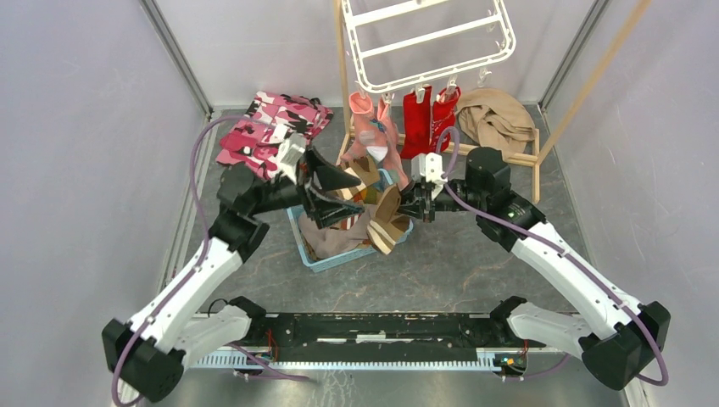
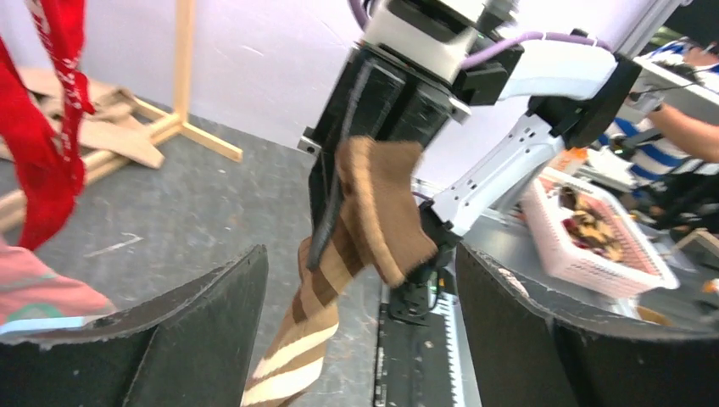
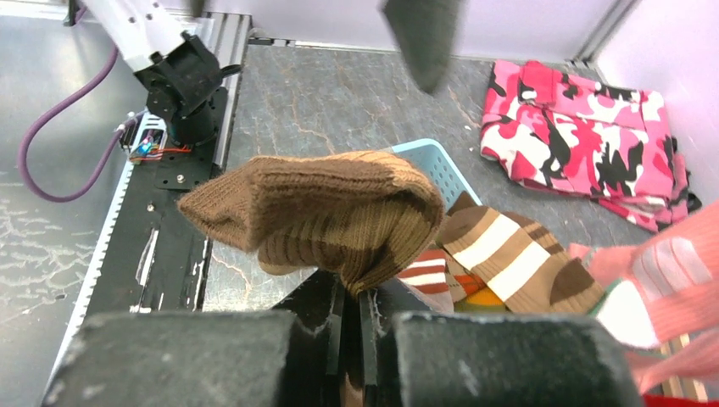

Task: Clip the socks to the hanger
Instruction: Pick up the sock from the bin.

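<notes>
My right gripper (image 1: 417, 203) is shut on a brown sock with cream stripes (image 1: 388, 222), which dangles over the light blue basket (image 1: 315, 259). From the right wrist, the jaws (image 3: 352, 326) pinch the brown sock (image 3: 322, 212) at its folded edge. My left gripper (image 1: 332, 181) stands open just left of it; in its wrist view the striped sock (image 2: 339, 280) hangs between the wide-apart fingers (image 2: 195, 331) without touching them. The white hanger (image 1: 428, 38) hangs at the back, with a red pair of socks (image 1: 428, 119) and a salmon-pink pair (image 1: 373, 129) clipped under its near rim.
More striped socks (image 3: 517, 254) lie in the basket (image 3: 434, 163). A pink camouflage garment (image 1: 273, 127) lies at the back left, a tan cloth (image 1: 498, 119) at the back right. The wooden pole stand (image 1: 342, 80) rises behind the basket.
</notes>
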You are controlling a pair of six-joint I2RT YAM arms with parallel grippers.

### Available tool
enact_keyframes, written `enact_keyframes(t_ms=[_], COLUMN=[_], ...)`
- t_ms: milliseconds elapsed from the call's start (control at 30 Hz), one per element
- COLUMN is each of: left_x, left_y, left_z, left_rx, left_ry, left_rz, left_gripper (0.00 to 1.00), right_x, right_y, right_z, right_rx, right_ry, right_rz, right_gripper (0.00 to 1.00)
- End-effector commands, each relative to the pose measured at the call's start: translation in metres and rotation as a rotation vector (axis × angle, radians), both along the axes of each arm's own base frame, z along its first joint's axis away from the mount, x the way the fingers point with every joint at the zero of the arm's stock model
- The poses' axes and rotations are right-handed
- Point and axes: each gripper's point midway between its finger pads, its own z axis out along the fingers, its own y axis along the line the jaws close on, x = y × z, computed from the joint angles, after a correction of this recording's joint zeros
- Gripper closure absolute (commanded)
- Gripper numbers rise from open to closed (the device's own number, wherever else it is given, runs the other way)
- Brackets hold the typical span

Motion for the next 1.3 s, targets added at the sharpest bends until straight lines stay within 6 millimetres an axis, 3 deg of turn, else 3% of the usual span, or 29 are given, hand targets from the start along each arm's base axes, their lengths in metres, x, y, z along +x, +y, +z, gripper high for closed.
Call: enact_keyframes(t_ms=[0,200,400,633,900,1167,1267], left_x=[-0.003,-0.011,0.009,0.027,0.024,0.019,0.018], left_y=[0.020,0.016,0.002,-0.020,-0.027,-0.023,-0.024], left_z=[0.015,-0.001,-0.004,-0.013,-0.004,-0.002,-0.001], left_rx=[-0.101,-0.080,-0.015,0.034,-0.038,-0.067,-0.078], left_ry=[-0.320,-0.519,-0.622,-0.629,-0.567,-0.532,-0.493], left_rz=[0.177,0.266,0.368,0.366,0.344,0.345,0.337], left_gripper=[0.13,0.13,0.13,0.16,0.25,0.43,0.59], right_x=[0.018,0.026,0.030,0.031,0.033,0.035,0.035], right_y=[-0.007,-0.003,0.001,0.001,0.000,-0.001,-0.001], right_z=[0.012,0.011,0.010,0.011,0.004,0.003,0.003], right_rx=[0.028,0.050,0.053,0.046,0.027,0.025,0.025], right_ry=[0.036,0.128,0.154,0.153,0.150,0.149,0.151], right_rz=[-0.101,-0.125,-0.127,-0.124,-0.134,-0.134,-0.131], right_gripper=[1.00,1.00,1.00,1.00,1.00,1.00,1.00])
